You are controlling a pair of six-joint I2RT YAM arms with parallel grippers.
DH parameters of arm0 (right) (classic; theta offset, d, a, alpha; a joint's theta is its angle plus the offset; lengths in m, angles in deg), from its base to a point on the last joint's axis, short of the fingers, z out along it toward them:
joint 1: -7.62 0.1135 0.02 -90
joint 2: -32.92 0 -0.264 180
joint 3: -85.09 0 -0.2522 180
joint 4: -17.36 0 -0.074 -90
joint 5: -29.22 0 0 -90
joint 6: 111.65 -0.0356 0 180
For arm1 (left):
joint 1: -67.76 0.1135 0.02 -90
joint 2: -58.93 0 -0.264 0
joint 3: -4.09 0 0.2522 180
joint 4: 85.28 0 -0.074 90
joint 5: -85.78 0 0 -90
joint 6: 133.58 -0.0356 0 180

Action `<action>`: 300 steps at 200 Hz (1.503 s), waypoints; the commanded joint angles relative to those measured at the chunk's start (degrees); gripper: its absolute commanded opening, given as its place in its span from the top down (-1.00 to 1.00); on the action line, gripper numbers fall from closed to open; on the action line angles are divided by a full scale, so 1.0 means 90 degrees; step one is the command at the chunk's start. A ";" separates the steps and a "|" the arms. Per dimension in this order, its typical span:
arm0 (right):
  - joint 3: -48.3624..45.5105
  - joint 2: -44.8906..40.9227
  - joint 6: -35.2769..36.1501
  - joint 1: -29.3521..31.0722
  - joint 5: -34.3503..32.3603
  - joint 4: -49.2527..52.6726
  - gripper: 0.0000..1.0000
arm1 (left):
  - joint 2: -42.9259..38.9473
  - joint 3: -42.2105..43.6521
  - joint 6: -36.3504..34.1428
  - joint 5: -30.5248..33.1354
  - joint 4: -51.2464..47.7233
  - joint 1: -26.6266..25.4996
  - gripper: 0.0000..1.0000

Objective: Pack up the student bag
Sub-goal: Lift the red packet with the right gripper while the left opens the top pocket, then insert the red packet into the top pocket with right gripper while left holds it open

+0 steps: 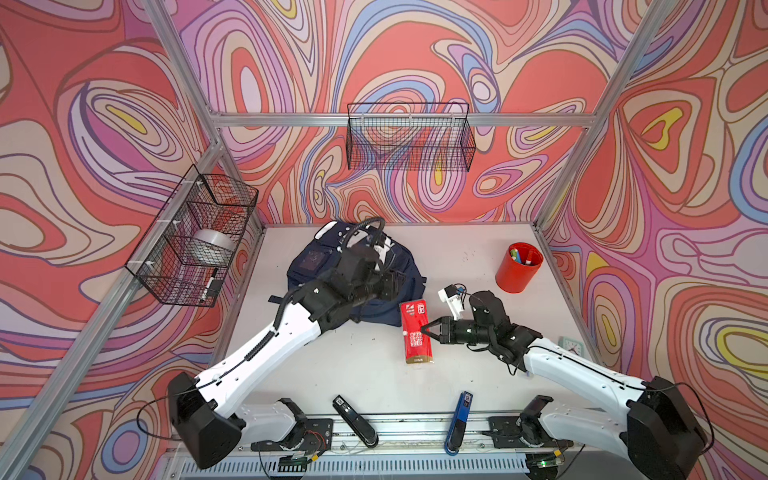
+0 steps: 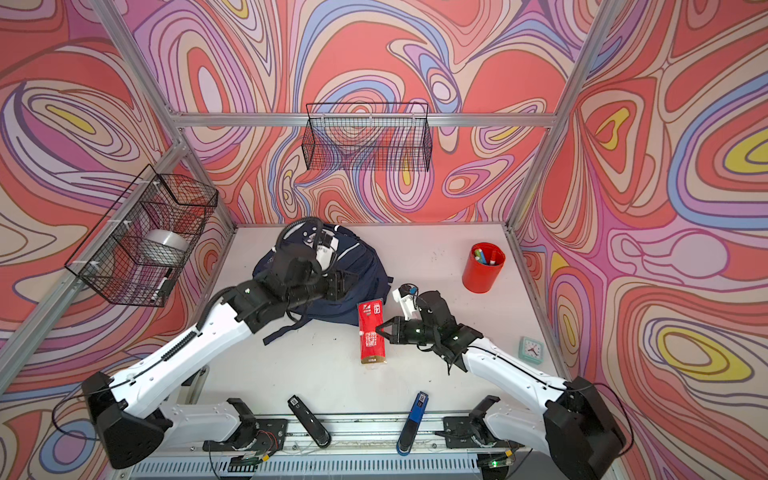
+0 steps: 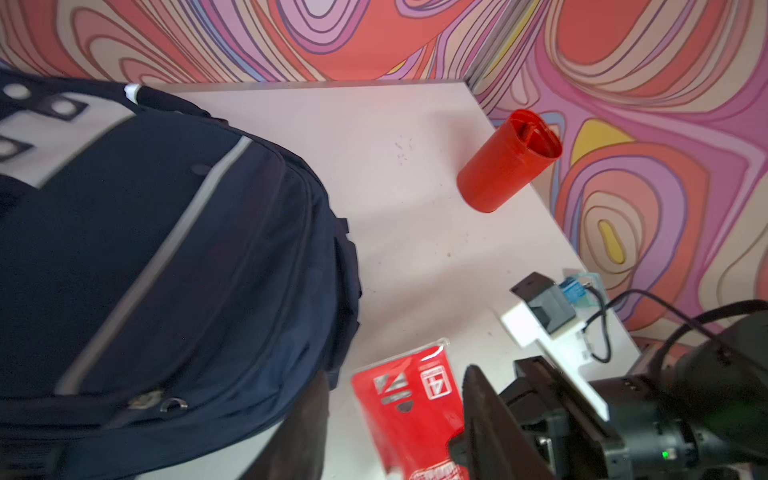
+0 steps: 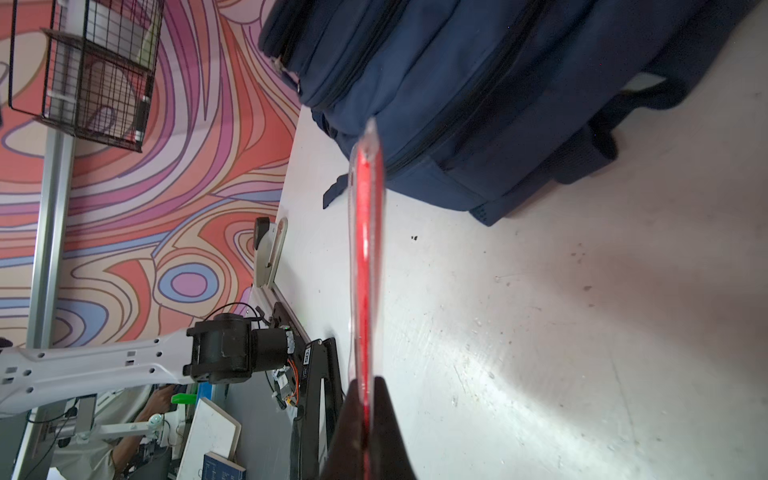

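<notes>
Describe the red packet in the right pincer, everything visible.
The red packet is a flat, thin pouch in glossy clear wrap, red with white printed marks and a tan band at its near end. The right pincer is shut on one long edge, holding it level, face up, seemingly just above the table. Its far end reaches the lower corner of the student bag; whether they touch cannot be told.

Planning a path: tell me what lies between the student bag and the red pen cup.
Nothing but bare table, in the left wrist view, between the student bag and the red pen cup; in both top views the right arm's wrist camera juts into the near side of the gap.
</notes>
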 commanded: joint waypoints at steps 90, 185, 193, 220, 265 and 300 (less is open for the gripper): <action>0.1610 0.1238 -0.0320 -0.1740 0.0932 -0.0556 1.00 | 0.3799 -0.3156 -0.3170 0.1982 -0.2391 0.0753 -0.35; 0.2056 0.2151 -0.0814 -0.1730 0.1241 -0.1678 1.00 | 0.3754 -0.3165 -0.3393 0.1818 -0.2103 0.0861 1.00; 0.2164 0.2253 -0.0782 -0.1730 0.1249 -0.1676 1.00 | 0.3788 -0.3286 -0.3377 0.1761 -0.2195 0.0875 1.00; 0.2421 0.2541 -0.0825 -0.1730 0.1229 -0.1748 1.00 | 0.3680 -0.3337 -0.3147 0.1841 -0.2166 0.0995 1.00; 0.2908 0.3237 -0.2098 -0.1402 0.0859 -0.2717 1.00 | 0.3137 -0.3407 -0.2418 0.1404 -0.2036 0.1172 1.00; 0.3389 0.4022 -0.3085 -0.0774 0.0376 -0.3234 1.00 | 0.3161 -0.3510 -0.2193 0.1648 -0.1978 0.1217 1.00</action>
